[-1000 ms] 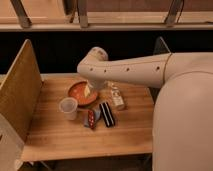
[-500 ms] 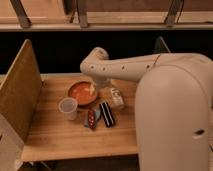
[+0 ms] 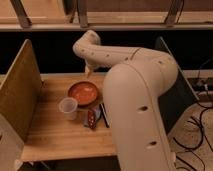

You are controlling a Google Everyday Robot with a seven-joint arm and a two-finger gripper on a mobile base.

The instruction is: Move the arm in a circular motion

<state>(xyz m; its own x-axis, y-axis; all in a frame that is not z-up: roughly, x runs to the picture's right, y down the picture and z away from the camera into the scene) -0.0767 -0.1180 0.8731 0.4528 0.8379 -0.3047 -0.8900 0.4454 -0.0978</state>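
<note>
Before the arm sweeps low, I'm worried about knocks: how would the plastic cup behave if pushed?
The plastic cup looks thin and translucent, so probably light. Upright and narrow-based, it may tip and roll. The gripper hangs behind the bowl.

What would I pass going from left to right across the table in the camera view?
Wooden side panel → clear cup → orange bowl → dark snack bar → arm. The gripper hangs under the arm's far bend, over the back of the table behind the bowl, so it is left out of the order.
</note>
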